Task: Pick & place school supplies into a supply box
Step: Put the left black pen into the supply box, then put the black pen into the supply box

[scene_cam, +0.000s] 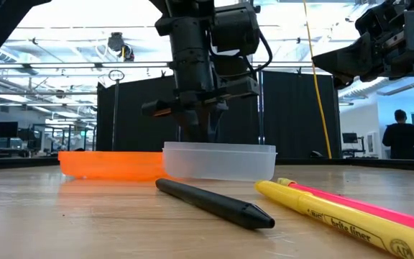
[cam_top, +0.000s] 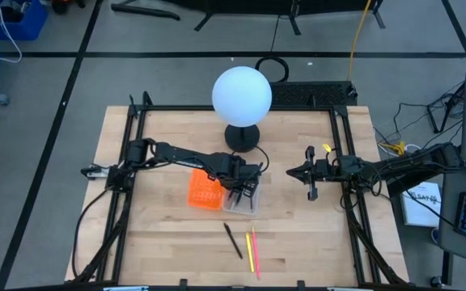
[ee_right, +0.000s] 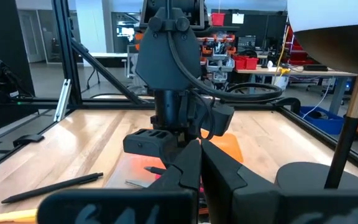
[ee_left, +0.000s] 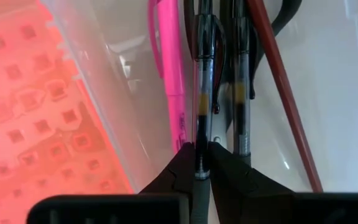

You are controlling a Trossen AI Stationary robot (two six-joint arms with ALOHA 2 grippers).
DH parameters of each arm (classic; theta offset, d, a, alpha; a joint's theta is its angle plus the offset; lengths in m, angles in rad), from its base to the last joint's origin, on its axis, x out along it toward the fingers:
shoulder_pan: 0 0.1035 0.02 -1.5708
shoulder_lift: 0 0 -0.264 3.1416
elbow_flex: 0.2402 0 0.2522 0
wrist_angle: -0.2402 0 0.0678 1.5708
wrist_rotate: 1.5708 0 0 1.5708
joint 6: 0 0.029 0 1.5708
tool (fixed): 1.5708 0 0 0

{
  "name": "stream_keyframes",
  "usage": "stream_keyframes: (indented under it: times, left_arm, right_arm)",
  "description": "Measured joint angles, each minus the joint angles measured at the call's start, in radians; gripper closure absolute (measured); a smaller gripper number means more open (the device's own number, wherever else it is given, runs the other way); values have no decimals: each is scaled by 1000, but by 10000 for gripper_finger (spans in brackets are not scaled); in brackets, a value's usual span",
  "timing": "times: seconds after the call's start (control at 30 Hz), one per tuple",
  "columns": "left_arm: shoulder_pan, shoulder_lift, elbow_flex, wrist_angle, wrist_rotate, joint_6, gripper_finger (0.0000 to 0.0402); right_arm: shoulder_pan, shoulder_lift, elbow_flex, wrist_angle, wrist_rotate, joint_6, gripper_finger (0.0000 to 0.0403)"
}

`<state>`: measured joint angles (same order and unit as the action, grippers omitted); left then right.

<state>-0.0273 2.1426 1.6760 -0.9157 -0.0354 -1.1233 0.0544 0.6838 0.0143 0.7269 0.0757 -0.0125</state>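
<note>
My left gripper (cam_top: 239,192) (ee_left: 201,158) reaches down into the clear supply box (cam_top: 243,202) (scene_cam: 219,160) and is shut on a black pen (ee_left: 201,93). Beside that pen in the box lie a second black pen (ee_left: 240,93), a pink highlighter (ee_left: 169,56), a brown pencil (ee_left: 284,93) and a black scissors loop (ee_left: 288,15). On the bare table nearer the front edge lie a black pen (cam_top: 233,240) (scene_cam: 214,203), a yellow marker (cam_top: 249,250) (scene_cam: 336,216) and a pink one (cam_top: 256,252) (scene_cam: 379,205). My right gripper (cam_top: 311,184) (ee_right: 201,146) hovers shut at the table's right. My left gripper pinches the black pen between its two fingertips (ee_left: 185,163), on the barrel (ee_left: 199,140) toward one end. The fingers come from above, pointing down into the box, and lie across the pen. Whether the pen rests on the box floor I cannot tell.
An orange perforated panel (cam_top: 204,192) (scene_cam: 110,164) lies flat against the box's left side. A white globe lamp (cam_top: 242,93) on a black base (cam_top: 242,137) stands behind the box. A person (scene_cam: 402,140) stands far back in the room.
</note>
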Motion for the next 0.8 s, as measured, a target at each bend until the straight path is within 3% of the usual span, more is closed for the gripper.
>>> stream_keyframes:
  times: [0.17,0.3,0.53,0.67,0.8]
  left_arm:
    - [-2,0,0,0,-21,33,350]
    - [-6,0,0,0,-36,45,310]
    - [-7,-13,0,-2,35,68,245]
    - [-1,-85,0,10,37,118,233]
    - [-10,-214,0,27,-69,195,232]
  right_arm:
    - [0,0,0,-4,0,0,399]
    - [0,0,0,-12,0,2,399]
    - [0,0,0,-20,0,20,399]
    - [0,0,0,-21,0,20,399]
    - [0,0,0,-21,0,20,399]
